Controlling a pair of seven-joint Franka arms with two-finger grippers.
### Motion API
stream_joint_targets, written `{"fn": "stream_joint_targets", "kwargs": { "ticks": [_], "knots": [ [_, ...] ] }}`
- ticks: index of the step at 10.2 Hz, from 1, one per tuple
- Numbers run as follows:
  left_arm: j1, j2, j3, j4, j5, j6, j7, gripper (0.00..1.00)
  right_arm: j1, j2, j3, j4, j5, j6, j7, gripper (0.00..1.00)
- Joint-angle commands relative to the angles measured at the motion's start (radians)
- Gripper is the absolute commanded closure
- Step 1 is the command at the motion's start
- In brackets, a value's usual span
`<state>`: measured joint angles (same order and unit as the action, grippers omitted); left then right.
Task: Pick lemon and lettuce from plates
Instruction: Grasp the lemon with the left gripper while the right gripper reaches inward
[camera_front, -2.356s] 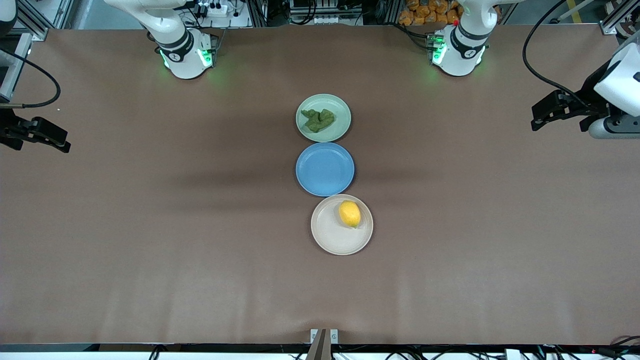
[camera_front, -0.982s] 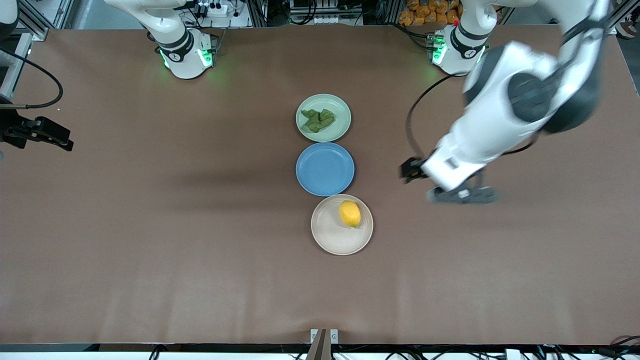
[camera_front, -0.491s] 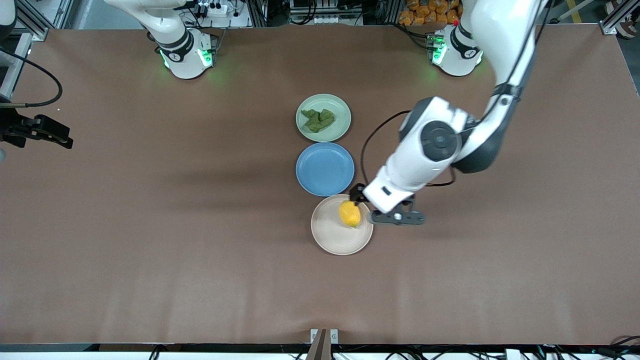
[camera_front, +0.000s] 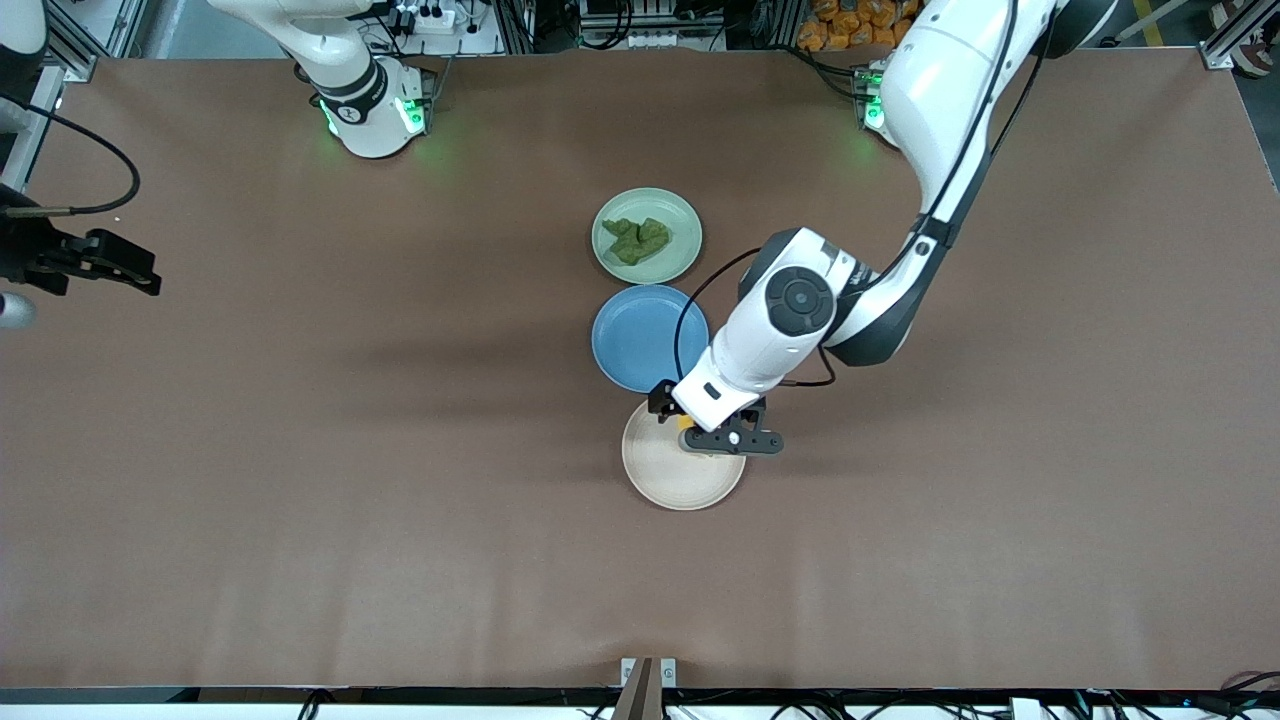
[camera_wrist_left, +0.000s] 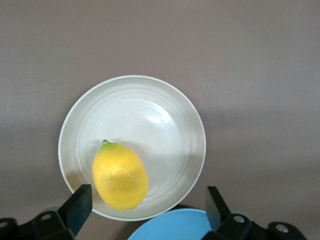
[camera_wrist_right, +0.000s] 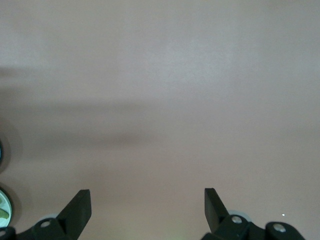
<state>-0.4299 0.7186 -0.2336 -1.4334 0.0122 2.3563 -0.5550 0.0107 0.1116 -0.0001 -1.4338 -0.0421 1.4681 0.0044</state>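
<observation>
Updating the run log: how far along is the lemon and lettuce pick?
Nothing is picked yet. The lemon lies on the beige plate, and the lettuce lies on the mint plate. In hand: the left gripper hovers over the beige plate, fingers open, the lemon below them and not gripped. The right gripper waits open over bare table. Left: both picks.

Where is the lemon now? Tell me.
The lemon lies on the beige plate, the plate nearest the front camera, next to the blue plate, directly under the left gripper, whose jaws are open.
</observation>
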Motion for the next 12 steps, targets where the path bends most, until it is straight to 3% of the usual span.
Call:
{"fn": "stream_joint_targets", "kwargs": {
  "ticks": [1,5,7,11,12],
  "knots": [
    [-0.013,0.031,0.014,0.024,0.087,0.000,-0.025,0.00,0.008,-0.006,0.058,-0.037,0.011,0.003,0.104,0.00],
    [-0.024,0.099,0.019,0.025,0.098,0.004,-0.080,0.00,0.009,-0.004,0.159,-0.128,0.011,0.096,0.264,0.00],
    [-0.072,0.114,0.078,0.025,0.097,0.014,-0.100,0.00,0.012,-0.004,0.195,-0.177,0.010,0.161,0.330,0.00],
    [-0.092,0.137,0.089,0.028,0.094,0.015,-0.187,0.00,0.026,0.043,0.297,-0.233,0.010,0.263,0.512,0.00],
    [-0.096,0.137,0.089,0.027,0.095,0.015,-0.189,0.06,0.026,0.043,0.322,-0.275,0.010,0.321,0.557,0.00]
  ]
}}
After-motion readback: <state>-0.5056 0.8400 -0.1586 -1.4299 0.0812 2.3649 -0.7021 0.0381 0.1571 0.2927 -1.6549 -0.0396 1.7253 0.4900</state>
